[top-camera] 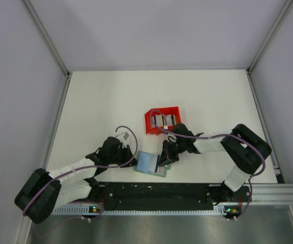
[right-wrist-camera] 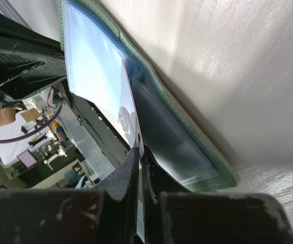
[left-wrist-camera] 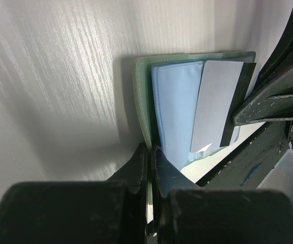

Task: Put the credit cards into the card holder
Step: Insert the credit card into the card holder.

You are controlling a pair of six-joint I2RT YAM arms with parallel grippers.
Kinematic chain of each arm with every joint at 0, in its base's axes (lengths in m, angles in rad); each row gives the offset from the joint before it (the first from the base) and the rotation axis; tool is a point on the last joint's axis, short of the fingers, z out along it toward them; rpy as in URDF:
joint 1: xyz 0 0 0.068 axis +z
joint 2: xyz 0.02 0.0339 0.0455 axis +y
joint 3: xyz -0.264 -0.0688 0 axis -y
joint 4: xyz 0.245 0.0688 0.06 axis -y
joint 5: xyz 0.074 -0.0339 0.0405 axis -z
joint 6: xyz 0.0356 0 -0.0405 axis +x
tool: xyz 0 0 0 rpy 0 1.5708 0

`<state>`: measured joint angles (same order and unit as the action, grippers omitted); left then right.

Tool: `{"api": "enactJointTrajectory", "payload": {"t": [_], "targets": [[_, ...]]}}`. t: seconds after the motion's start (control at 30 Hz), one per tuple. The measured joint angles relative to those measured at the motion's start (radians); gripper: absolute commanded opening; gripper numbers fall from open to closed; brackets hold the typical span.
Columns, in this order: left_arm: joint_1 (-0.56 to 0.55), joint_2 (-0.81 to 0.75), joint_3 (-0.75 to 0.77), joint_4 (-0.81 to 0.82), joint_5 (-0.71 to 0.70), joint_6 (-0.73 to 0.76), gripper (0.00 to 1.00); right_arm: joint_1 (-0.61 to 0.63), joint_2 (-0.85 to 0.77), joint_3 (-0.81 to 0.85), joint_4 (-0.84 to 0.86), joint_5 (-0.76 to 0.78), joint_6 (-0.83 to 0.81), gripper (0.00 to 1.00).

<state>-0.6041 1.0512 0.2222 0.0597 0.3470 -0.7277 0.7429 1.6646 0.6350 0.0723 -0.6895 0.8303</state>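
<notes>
The card holder (top-camera: 147, 163) lies open near the table's front edge, light blue inside with a grey-green rim. My left gripper (top-camera: 132, 158) is shut on its left edge; in the left wrist view the jaws (left-wrist-camera: 150, 148) pinch the green rim of the holder (left-wrist-camera: 140, 96). My right gripper (top-camera: 164, 161) is shut on a whitish card with a dark stripe (left-wrist-camera: 215, 104), held tilted over the holder's right half. In the right wrist view the gripper (right-wrist-camera: 140, 150) holds that card (right-wrist-camera: 131, 109) edge-on, its far end against the holder's blue lining (right-wrist-camera: 93, 61). More credit cards (top-camera: 165, 121) stand in the red bin.
The red plastic bin (top-camera: 150, 122) stands just behind the right gripper, mid-table. The black rail with the arm bases (top-camera: 156, 192) runs along the near edge, close to the holder. White walls and metal frame posts enclose the table.
</notes>
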Motion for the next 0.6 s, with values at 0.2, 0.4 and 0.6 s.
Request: {"api": "enactJointTrajectory", "payload": {"t": [0.2, 0.4, 0.6], "targets": [[0.0, 0.0, 0.0, -0.001, 0.0, 0.001, 0.0, 0.0, -0.001, 0.0, -0.011, 0.004, 0.0, 0.0], [0.0, 0.0, 0.002, -0.002, 0.001, 0.005, 0.0, -0.002, 0.004, 0.002, -0.025, 0.005, -0.017, 0.0], [-0.001, -0.001, 0.004, -0.007, 0.001, 0.017, 0.0, -0.005, 0.013, 0.003, -0.053, -0.011, -0.03, 0.0]]}}
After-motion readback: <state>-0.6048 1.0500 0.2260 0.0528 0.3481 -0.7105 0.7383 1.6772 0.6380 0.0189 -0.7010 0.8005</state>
